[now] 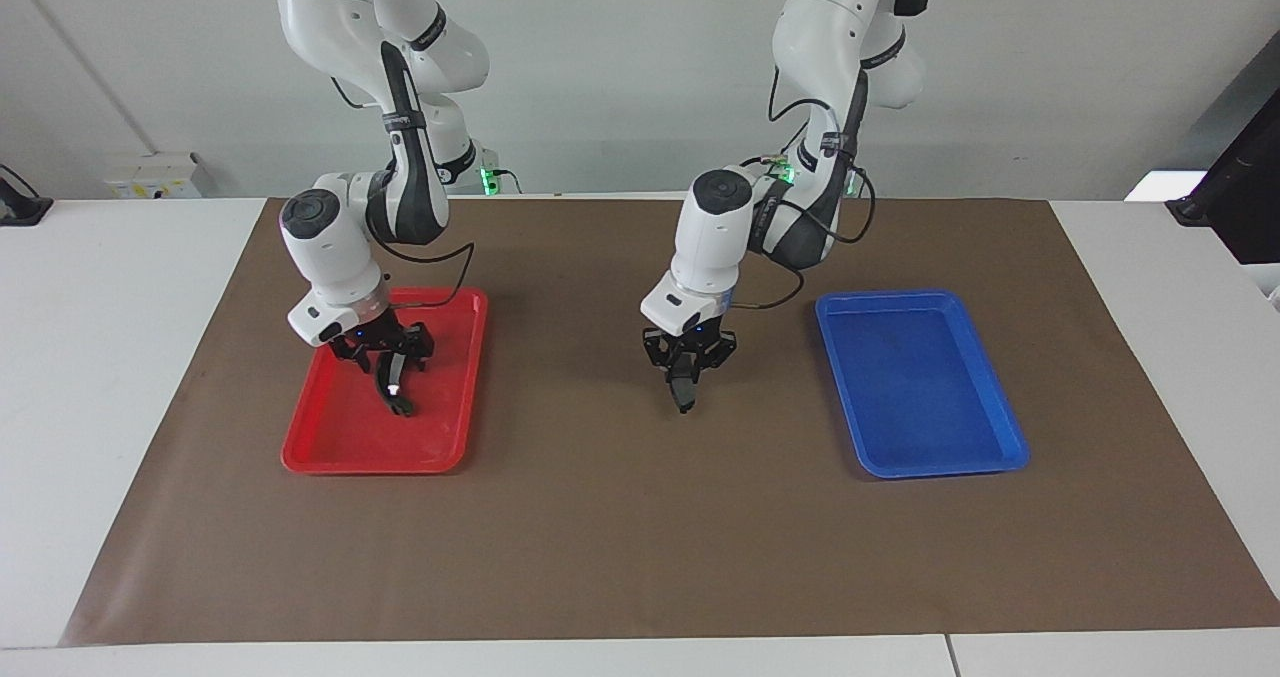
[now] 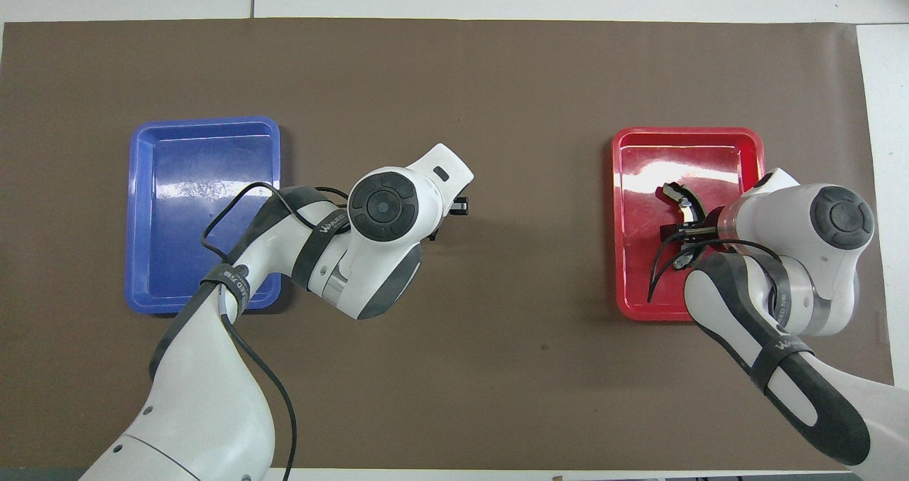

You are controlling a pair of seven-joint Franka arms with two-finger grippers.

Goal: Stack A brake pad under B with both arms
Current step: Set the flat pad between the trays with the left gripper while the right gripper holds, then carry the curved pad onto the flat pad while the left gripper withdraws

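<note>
The A brake pad (image 1: 684, 395), small and dark, hangs on edge from my left gripper (image 1: 686, 369), which is shut on it over the brown mat (image 1: 620, 517) between the two trays. In the overhead view the left wrist hides the pad. B (image 1: 394, 389), the long arched dark shoe with a shiny spot, lies in the red tray (image 1: 330, 457); its pale tip (image 2: 671, 192) shows in the overhead view. My right gripper (image 1: 388, 357) is low over B's middle, jaws open on either side of it.
A blue tray (image 1: 930, 469) lies on the mat toward the left arm's end of the table, and the red tray (image 2: 710, 134) toward the right arm's end. White tabletop (image 1: 120, 357) borders the mat. A black object (image 1: 1240, 207) stands at the table's edge.
</note>
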